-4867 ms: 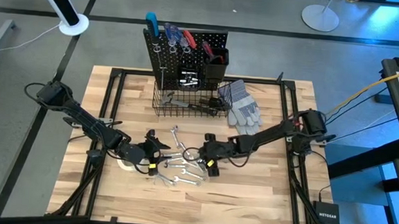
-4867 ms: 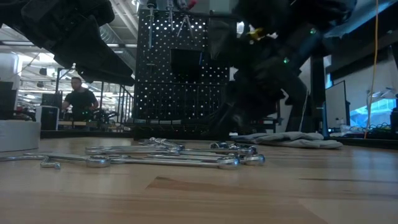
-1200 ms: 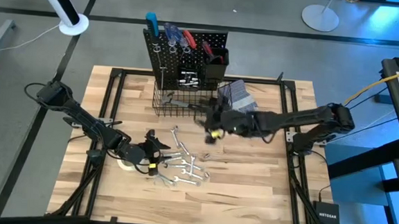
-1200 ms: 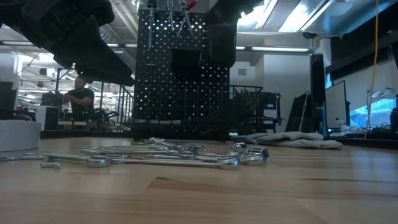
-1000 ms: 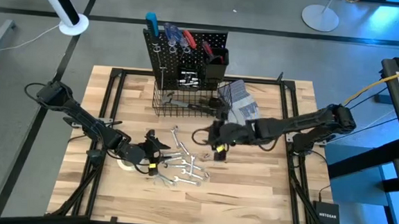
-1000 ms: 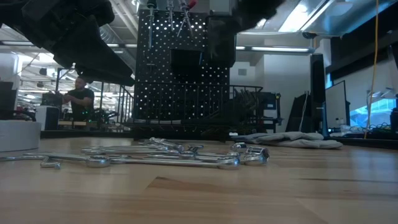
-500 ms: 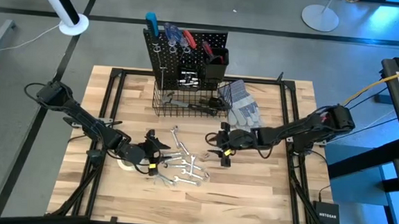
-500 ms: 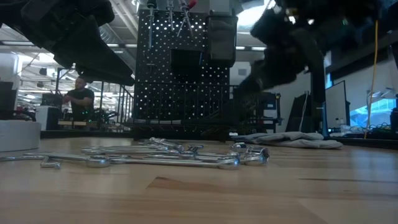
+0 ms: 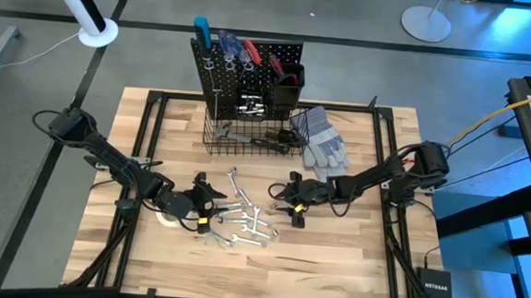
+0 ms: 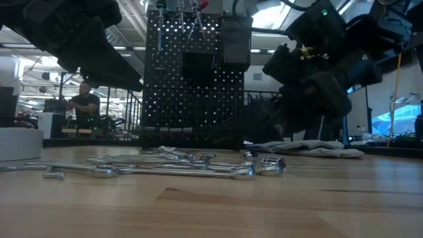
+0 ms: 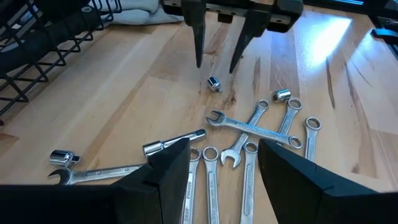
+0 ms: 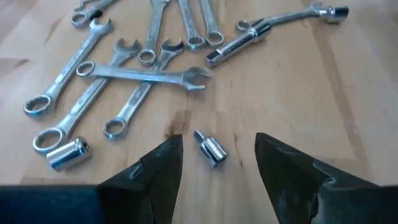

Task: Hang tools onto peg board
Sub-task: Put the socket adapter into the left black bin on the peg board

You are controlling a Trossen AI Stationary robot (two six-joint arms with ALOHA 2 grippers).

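Silver socket (image 12: 211, 149) lies between the spread, empty right claw (image 12: 217, 163) fingers, pointing down at it.

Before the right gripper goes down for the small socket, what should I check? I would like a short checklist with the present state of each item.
1. Right gripper open: ok.
2. Small socket lies between its fingers' line: ok.
3. Socket free of the wrenches: ok, it lies apart on bare wood.
4. Right gripper empty: ok.
5. Left gripper clear of the path: ok, it waits open on the far side of the wrenches.
6. Free hook on the peg board: cannot tell.
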